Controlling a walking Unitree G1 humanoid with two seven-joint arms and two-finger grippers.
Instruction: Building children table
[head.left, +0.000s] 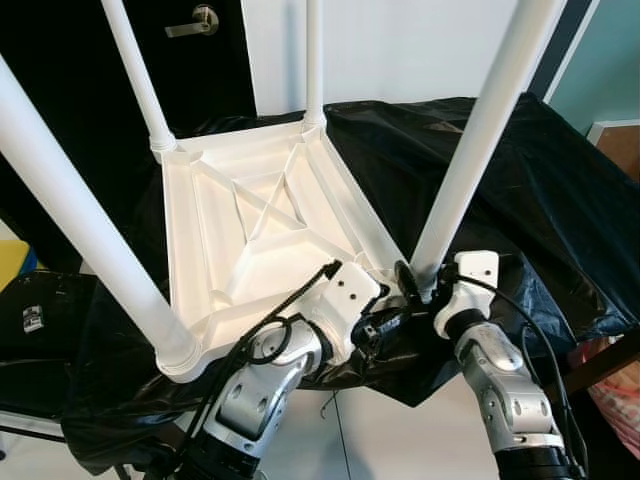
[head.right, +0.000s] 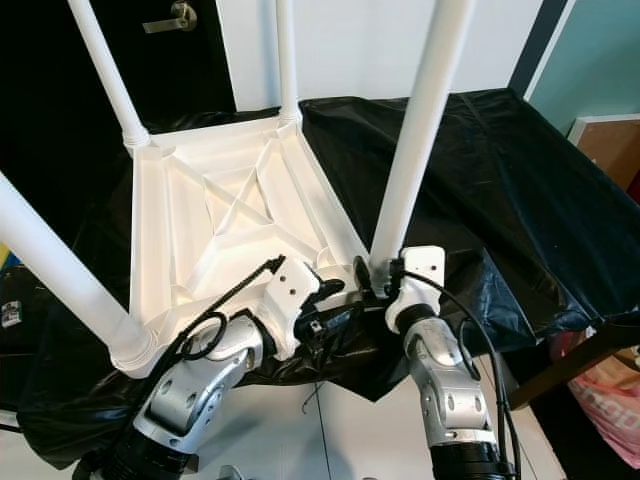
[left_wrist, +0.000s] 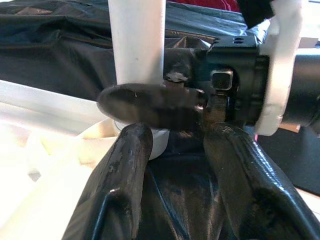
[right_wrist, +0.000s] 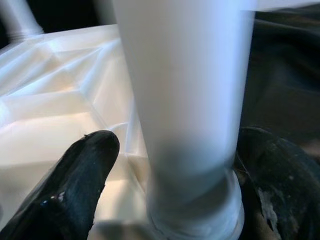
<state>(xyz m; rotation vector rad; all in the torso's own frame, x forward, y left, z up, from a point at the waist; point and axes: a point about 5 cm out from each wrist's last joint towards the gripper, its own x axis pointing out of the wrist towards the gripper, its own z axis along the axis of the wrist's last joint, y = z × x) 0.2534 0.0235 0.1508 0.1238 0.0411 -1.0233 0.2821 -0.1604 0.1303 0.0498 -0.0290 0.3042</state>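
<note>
- White children's table (head.left: 262, 215) lies upside down on a tabletop draped in black plastic sheet (head.left: 520, 190); four white legs point up from its corners.
- Right end effector (right_wrist: 175, 185): fingers spread around the base of the near-right leg (head.left: 478, 140), one either side, not visibly clamped.
- Left end effector (left_wrist: 172, 150): fingers apart, aimed at the same leg's socket, just beside the right wrist.
- Risk: both arms crowd one corner; wrists or cables could snag.
- Risk: twisting the leg with a loose hold may slip, or leave it half-seated.
- Risk: the frame sits near the tabletop's front edge on slick plastic; a push could slide it off.
</note>
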